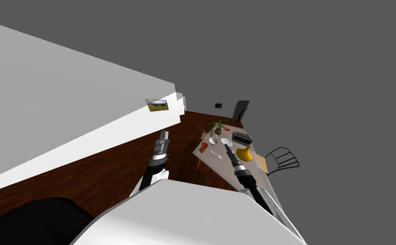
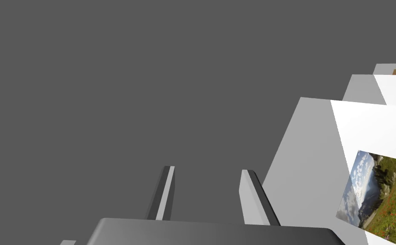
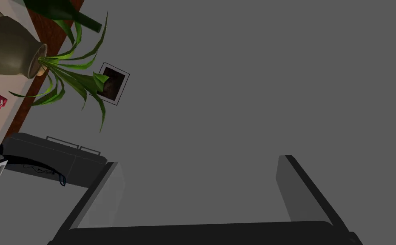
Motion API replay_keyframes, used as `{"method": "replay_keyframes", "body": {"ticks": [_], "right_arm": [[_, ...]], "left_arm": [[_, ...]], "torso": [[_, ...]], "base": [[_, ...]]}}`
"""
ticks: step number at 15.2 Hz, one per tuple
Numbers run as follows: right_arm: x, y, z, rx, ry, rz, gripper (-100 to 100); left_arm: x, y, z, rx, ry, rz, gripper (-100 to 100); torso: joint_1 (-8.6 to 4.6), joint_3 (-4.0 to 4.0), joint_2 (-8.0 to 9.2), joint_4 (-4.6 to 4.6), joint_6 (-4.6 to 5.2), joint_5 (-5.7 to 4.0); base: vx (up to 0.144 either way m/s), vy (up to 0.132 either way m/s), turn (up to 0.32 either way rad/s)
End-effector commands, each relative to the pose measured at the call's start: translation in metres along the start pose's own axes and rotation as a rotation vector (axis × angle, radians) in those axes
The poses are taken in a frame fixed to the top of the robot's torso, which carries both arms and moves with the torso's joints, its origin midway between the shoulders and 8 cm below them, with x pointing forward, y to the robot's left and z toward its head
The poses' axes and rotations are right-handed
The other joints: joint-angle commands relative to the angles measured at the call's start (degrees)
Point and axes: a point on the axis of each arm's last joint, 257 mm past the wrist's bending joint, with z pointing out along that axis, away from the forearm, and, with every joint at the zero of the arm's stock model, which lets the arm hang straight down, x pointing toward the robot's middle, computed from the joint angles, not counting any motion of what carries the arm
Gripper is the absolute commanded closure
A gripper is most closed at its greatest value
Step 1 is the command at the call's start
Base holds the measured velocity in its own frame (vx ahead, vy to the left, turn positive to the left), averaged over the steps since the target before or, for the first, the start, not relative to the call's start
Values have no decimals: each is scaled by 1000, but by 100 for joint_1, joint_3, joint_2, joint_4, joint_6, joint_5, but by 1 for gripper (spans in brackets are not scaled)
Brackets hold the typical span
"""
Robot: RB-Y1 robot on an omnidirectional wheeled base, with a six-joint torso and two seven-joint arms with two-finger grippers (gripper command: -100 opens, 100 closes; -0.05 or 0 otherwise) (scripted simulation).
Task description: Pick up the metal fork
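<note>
The right pincer is held wide open and empty above the counter. A thin pale sliver, probably the fork, is seen lying flat near it, on its left. Two white dishes, one toaster, one yellow vase and one potted plant are counted around them. The left pincer is held open, empty, over the floor.

Lit unevenly, with a hard-edged shadow across the wall, sharp throughout, brightest on the white wall, dull on the grey wall, with the head view rolled and stretched toward its corners and a black area bottom left.
</note>
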Motion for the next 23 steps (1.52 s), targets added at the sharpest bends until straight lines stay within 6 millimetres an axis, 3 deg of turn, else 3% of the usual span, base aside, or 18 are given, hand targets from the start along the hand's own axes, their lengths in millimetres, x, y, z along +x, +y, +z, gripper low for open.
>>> {"method": "replay_keyframes", "body": {"ticks": [1, 10, 15, 19, 23], "right_arm": [[15, -25, -7, 50, 55, -60, -100], [55, -126, -50, 234, 247, -251, -100], [65, -165, -75, 312, 310, -299, -100], [74, -212, -110, 397, 414, -399, -100], [76, -240, -136, 453, 473, -448, -100]], "left_arm": [[0, 0, 0, 0, 0, 0, 0], [0, 0, 0, 0, 0, 0, 0], [0, 0, 0, 0, 0, 0, 0], [0, 0, 0, 0, 0, 0, 0], [0, 0, 0, 0, 0, 0, 0]], "torso": [[0, 0, 0, 0, 0, 0], [1, -1, -1, 0, 0, 0], [2, -1, -1, -1, 2, 1], [1, -4, -7, -1, -1, 0], [2, -1, -2, -1, 1, 1]], "base": [[27, 47, 338], [32, 45, 231], [33, 32, 163], [47, 32, 260], [33, 27, 158]]}}
